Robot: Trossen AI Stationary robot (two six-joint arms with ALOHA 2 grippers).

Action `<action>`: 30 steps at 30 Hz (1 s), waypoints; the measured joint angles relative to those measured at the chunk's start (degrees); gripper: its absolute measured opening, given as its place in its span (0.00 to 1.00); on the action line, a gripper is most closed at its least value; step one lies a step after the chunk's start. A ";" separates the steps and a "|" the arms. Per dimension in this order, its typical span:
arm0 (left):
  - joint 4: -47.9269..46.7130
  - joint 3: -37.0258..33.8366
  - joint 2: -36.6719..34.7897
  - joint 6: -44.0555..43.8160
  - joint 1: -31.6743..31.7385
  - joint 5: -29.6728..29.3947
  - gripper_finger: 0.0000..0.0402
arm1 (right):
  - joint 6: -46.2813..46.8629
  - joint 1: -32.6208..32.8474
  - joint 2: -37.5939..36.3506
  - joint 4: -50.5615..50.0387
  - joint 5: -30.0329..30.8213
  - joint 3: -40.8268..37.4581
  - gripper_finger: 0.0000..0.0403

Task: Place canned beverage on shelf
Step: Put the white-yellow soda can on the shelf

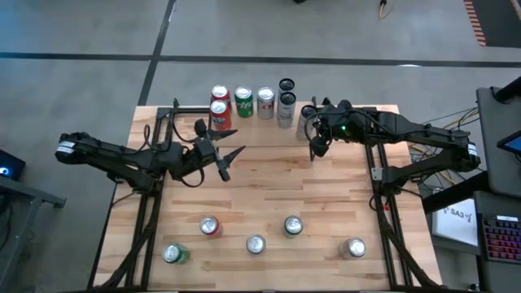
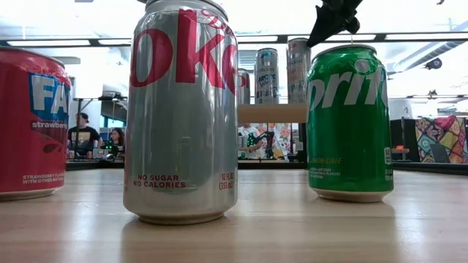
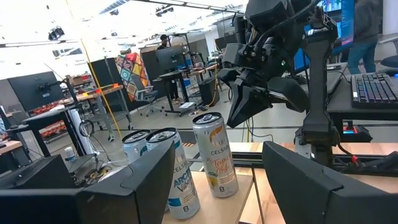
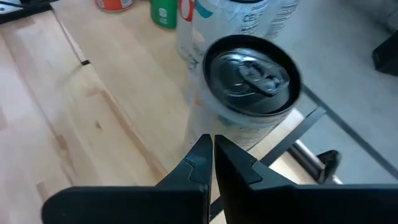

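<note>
The shelf [image 1: 244, 114] at the table's far edge carries seven cans, and five more cans [image 1: 256, 243] stand near the front. The left gripper [image 1: 226, 159] hangs open before it, empty; the right gripper [image 1: 314, 149], fingers closed on nothing, hovers beside the tall can [image 4: 252, 74].

I see the shelf [image 1: 244, 122] at the bench's [image 1: 269, 179] far edge, with a row of cans [image 1: 242, 102] standing along it and one more can [image 1: 308, 114] at its right end. Five cans [image 1: 256, 243] stand spread along the near side of the bench. Left claw [image 1: 230, 163] sits before the shelf, right claw [image 1: 313, 151] just beside that end can.
</note>
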 joint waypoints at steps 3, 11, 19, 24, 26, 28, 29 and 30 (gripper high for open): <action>0.02 0.00 0.00 0.00 0.00 0.00 0.57 | -1.13 -0.39 0.00 -0.06 3.04 0.00 0.02; 0.00 0.00 0.00 0.00 0.00 0.00 0.57 | -1.52 -1.01 0.00 0.02 4.49 0.00 0.02; -0.30 0.00 0.00 -0.02 0.00 0.01 0.57 | 1.59 -0.89 0.00 -0.17 -2.19 0.00 0.02; -0.31 -0.01 0.00 0.90 0.00 0.02 0.57 | 4.82 -0.86 0.07 -0.56 -4.95 0.00 0.02; -0.27 0.00 0.00 3.27 0.00 0.04 0.57 | 6.05 -0.85 0.07 -1.59 -4.98 0.00 0.02; -0.79 0.40 0.02 6.99 0.04 0.56 0.57 | 8.06 -0.87 0.07 -2.95 -5.21 0.00 0.02; -1.09 0.62 0.01 9.18 0.24 1.42 0.57 | 9.45 -0.87 0.07 -3.78 -5.89 0.00 0.02; -2.32 0.94 -0.13 11.58 0.52 2.62 0.57 | 11.04 -0.87 0.07 -4.83 -6.86 0.02 0.02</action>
